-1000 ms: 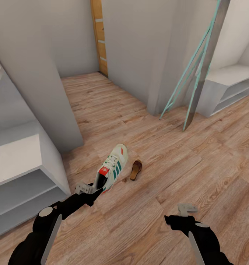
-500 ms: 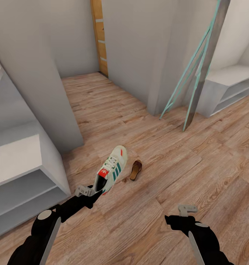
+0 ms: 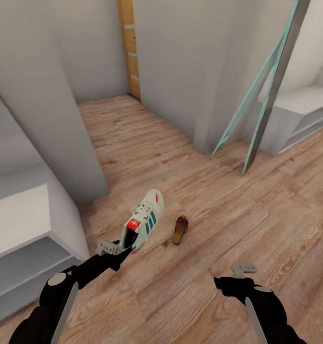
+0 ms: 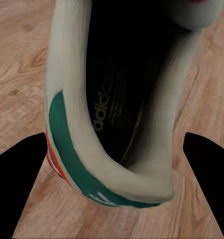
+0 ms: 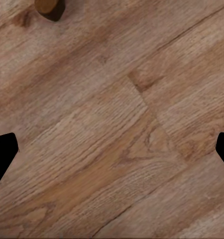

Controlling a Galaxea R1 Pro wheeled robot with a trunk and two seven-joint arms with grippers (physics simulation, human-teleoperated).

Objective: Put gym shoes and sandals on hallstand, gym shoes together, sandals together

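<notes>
My left gripper (image 3: 121, 248) is shut on the heel of one cream-white gym shoe (image 3: 145, 219) with green stripes, toe pointing away from me above the corridor floor (image 3: 219, 205). In the left wrist view the shoe's opening and heel (image 4: 77, 124) sit between the dark fingers (image 4: 17, 169). One brown sandal (image 3: 180, 230) lies on the planks just right of the shoe; its tip shows in the right wrist view (image 5: 48, 6). My right gripper (image 3: 243, 268) hangs open over bare floor, nothing between its fingers (image 5: 2, 154). The pale grey hallstand (image 3: 23, 224) stands close at my left.
A grey wall block (image 3: 61, 119) rises behind the hallstand. A teal-railed stair post (image 3: 271, 91) leans at the right, with another pale shelf unit (image 3: 305, 114) beyond it. A wooden door edge (image 3: 130, 48) closes the far corridor.
The head picture has hardly changed; only nearby things like the sandal sit a little lower in it. The gym shoe stays in my left gripper; the sandal has not moved on the floor.
</notes>
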